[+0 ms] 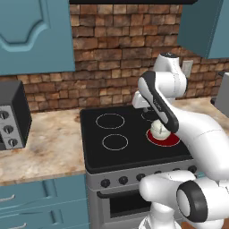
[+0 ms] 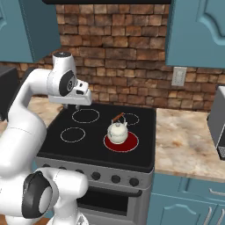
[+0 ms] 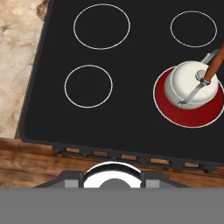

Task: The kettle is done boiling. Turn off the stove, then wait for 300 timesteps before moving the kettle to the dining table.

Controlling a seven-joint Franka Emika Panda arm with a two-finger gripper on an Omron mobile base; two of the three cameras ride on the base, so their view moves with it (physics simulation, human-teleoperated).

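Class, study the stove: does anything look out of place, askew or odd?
Nothing is spilled or askew. The kettle sits upright on the stove's front right burner, which glows red, so it is on.

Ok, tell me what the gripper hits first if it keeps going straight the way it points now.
Probably bare black glass of the stove. The gripper hangs above the cooktop pointing down, between the unlit rings and left of the kettle on its red burner. Depth is unclear, so the exact spot is a guess.

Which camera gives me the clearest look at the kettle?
The right base view: the kettle sits unobstructed on the red burner. The hand view shows it from above; in the left base view the arm partly covers it.
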